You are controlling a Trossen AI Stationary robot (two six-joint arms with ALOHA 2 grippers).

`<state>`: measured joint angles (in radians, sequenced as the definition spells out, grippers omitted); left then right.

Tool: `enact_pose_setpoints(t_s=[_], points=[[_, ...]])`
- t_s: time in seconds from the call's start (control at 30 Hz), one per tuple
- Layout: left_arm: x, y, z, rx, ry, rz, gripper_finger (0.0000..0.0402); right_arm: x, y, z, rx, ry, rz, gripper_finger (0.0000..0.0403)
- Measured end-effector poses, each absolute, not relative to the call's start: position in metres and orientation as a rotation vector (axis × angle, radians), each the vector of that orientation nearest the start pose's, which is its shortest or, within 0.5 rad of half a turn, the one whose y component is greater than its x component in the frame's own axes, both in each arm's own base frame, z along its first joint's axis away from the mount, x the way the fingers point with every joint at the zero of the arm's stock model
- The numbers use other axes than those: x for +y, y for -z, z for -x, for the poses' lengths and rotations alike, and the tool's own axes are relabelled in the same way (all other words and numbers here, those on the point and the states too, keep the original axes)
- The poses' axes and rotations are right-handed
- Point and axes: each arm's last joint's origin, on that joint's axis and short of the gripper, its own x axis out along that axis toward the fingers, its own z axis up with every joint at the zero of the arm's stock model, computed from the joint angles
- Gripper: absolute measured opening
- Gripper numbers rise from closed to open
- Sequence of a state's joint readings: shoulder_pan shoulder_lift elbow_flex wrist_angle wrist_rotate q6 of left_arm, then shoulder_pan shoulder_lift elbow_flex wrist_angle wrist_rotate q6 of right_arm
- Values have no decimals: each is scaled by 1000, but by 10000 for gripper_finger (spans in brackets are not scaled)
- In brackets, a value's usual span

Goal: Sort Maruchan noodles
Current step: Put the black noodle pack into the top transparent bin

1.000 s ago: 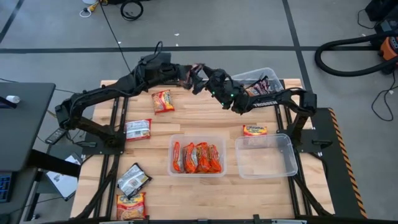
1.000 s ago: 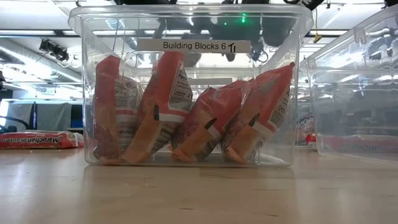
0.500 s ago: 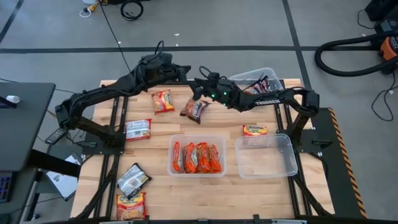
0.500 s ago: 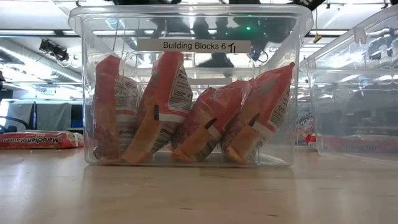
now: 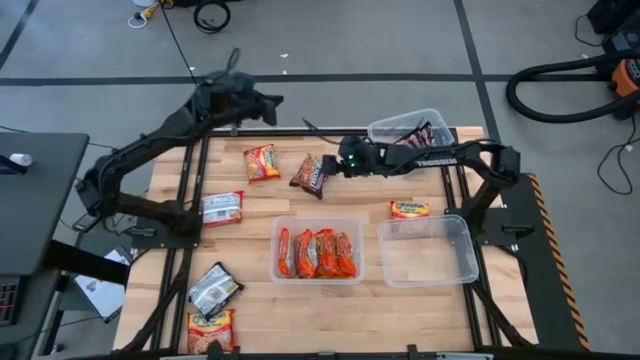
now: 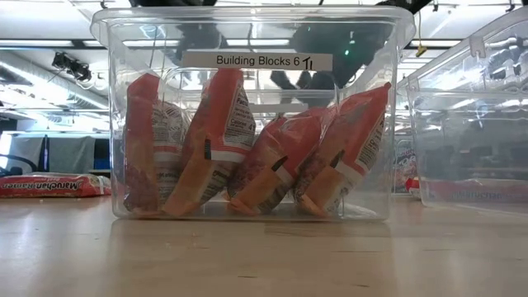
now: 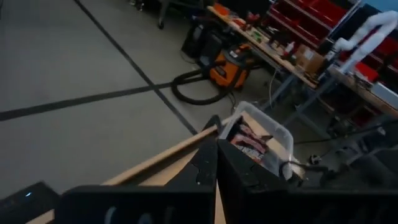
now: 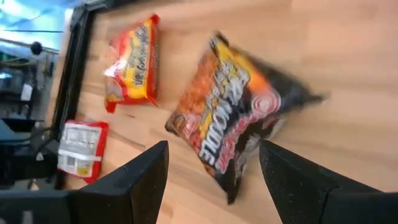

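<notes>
High view, four orange packets [image 5: 317, 253] binned

Pale wooden table [image 5: 420, 300], clear plastic bin [image 5: 425, 250], glossy noodle packets [image 5: 317, 254]

Dark packet [image 8: 239, 134] motion-blurred in right wrist view, large print still readable. White-red packet [image 8: 81, 150] partly behind right gripper's finger [image 8: 134, 180]. Clear bin [image 6: 247, 111] blocks low view; arms only dark smears through it. Bottom-edge packet [image 5: 210, 330] slightly cropped.

Pretty even overhead light, soft shadows; ceiling lights glare off the clear bin [image 6: 252, 33], and the dark noodle packet [image 8: 239, 134] is motion-blurred.
</notes>
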<state>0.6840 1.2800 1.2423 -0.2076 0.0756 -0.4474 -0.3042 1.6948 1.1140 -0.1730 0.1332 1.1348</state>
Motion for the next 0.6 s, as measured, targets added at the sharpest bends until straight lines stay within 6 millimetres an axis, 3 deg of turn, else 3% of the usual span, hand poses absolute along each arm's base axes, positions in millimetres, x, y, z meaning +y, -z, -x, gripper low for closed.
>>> enact_pose_setpoints(t_s=[0.33,0.6], points=[[188,-385,-204,146,-494,481,74,-108,-167,-360,452,938,-1276,255],[187,-381,-203,204,-488,424,107,-126,-136,-372,396,920,-1354,251]])
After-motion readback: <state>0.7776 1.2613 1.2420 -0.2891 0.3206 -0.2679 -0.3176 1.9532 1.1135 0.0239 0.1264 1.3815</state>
